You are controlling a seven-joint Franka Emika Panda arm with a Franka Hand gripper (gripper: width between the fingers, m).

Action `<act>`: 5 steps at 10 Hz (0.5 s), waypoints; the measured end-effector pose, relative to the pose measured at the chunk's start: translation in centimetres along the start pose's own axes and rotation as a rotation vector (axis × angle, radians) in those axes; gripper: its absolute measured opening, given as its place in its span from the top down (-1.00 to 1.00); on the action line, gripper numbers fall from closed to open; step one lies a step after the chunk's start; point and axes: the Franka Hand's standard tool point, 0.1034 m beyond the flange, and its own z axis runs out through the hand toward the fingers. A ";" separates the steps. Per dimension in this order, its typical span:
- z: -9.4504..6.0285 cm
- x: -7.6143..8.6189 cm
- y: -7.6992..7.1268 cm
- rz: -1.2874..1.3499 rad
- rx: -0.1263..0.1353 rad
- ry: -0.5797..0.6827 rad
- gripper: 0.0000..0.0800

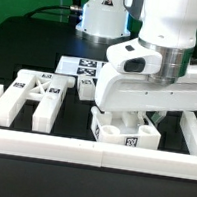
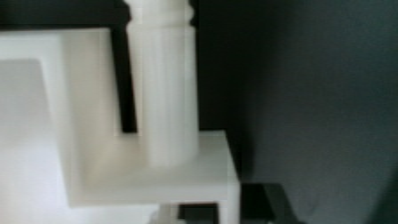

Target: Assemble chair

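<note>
Near the front rail: white blocky plastic chair part (image 1: 122, 133) with a black-and-white square tag, resting on the black bench (image 1: 79, 114) just behind the long low white border rail (image 1: 80, 148); the rail probably serves as a stop to brace it.
Peg leg: white turned plastic leg (image 2: 166, 90), upright, its lower end standing on a squared white block, judged to belong to that part; likely stood so for seating in its socket.
Frame: white X-braced frame (image 1: 37, 93), flat on the exterior view's left, well apart; seemingly parked for a later step.
Marker board: thin white tagged marker board (image 1: 82, 69), behind, untouched.
Gripper: gripper (image 1: 136, 118) clenched; contact with the part cannot be told.
Arm pose: wrist vertical, hand pointing straight down, low over the part.
</note>
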 end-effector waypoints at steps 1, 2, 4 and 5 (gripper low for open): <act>0.0 -0.1 -0.2 0.119 0.011 0.016 0.91; 0.0 -0.1 -0.5 0.218 0.019 0.015 0.91; -0.1 1.4 -1.7 0.328 0.029 -0.030 0.91; 0.0 2.3 -2.1 0.324 0.030 -0.023 0.91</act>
